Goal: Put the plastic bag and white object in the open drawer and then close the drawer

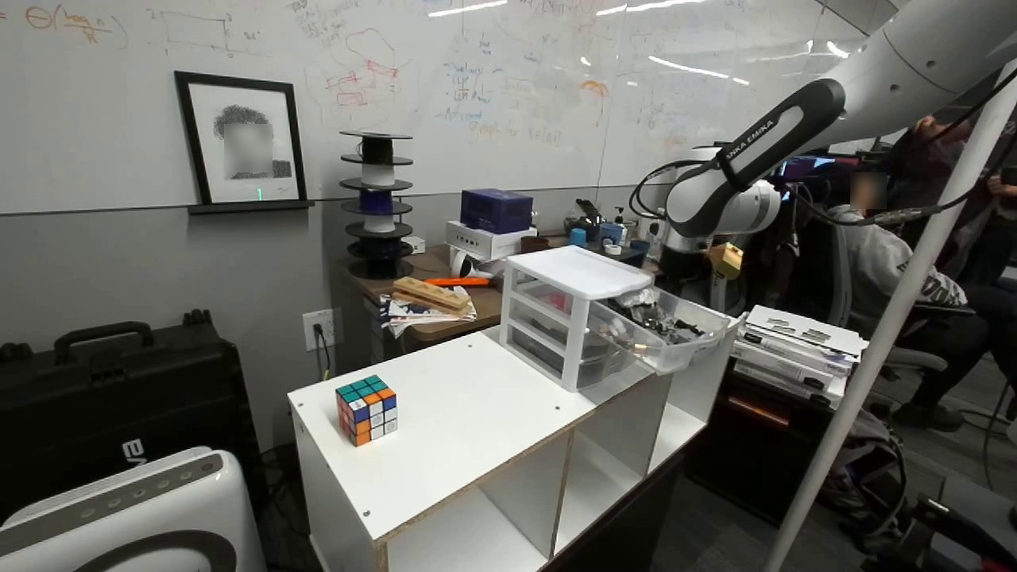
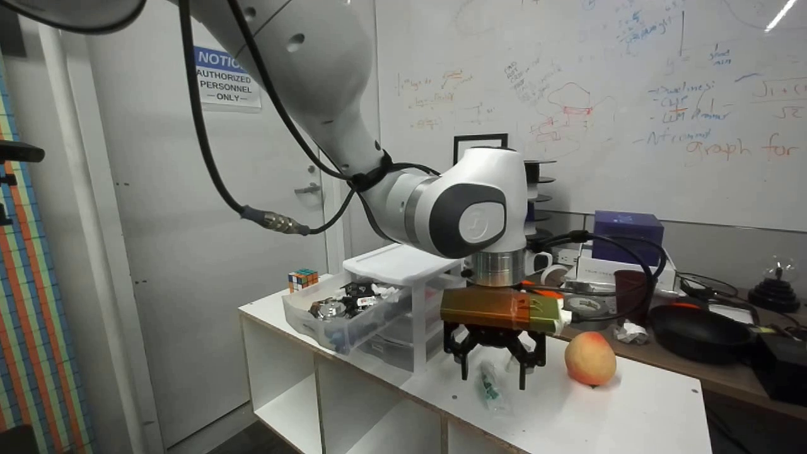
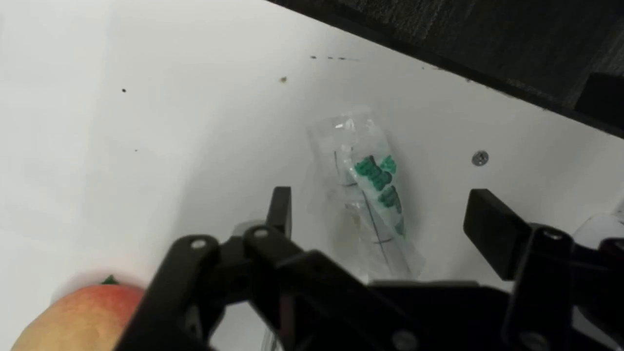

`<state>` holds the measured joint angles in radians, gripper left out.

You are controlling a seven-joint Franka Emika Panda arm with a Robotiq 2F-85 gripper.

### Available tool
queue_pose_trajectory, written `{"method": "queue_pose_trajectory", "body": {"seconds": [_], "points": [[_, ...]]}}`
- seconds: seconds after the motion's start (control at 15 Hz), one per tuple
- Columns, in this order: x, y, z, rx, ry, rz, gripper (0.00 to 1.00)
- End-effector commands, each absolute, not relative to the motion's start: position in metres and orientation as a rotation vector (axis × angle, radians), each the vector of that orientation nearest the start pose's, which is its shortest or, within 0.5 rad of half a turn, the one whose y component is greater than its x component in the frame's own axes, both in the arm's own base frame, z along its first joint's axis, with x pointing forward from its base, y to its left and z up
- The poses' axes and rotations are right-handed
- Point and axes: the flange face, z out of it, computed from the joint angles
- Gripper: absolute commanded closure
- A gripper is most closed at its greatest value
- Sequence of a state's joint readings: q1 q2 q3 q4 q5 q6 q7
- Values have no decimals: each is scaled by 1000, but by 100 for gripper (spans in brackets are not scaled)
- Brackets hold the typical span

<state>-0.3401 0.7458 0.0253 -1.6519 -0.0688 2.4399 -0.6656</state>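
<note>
The clear plastic bag with green print [image 3: 375, 195] lies on the white cabinet top, between my fingers in the wrist view; it also shows in an exterior view [image 2: 489, 386]. My gripper [image 2: 493, 381] is open and empty above the bag, fingers on either side [image 3: 385, 222]. A small pale object [image 3: 245, 227] is mostly hidden behind a finger; I cannot tell whether it is the white object. The translucent drawer [image 1: 687, 353] is pulled out at the top of the small white unit [image 1: 580, 270] and holds black and silver items; it also shows in an exterior view [image 2: 309, 328].
A peach [image 2: 591, 359] sits on the white shelf cabinet [image 1: 453, 445] beside the gripper. A Rubik's cube [image 1: 367, 409] stands at the cabinet's far end. The drawer unit [image 2: 403, 261] stands close to the gripper. A cluttered desk with a black pan [image 2: 700, 334] lies behind.
</note>
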Motion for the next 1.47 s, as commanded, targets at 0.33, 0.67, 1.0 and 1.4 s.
{"method": "queue_pose_trajectory", "body": {"seconds": [0.33, 0.67, 1.0, 1.4], "points": [[664, -227, 168, -3096, -616, -48, 80], [652, -227, 171, -3080, -587, 67, 86], [635, -229, 201, -3099, -491, 151, 86], [604, -219, 282, -3219, -423, 117, 86]]}}
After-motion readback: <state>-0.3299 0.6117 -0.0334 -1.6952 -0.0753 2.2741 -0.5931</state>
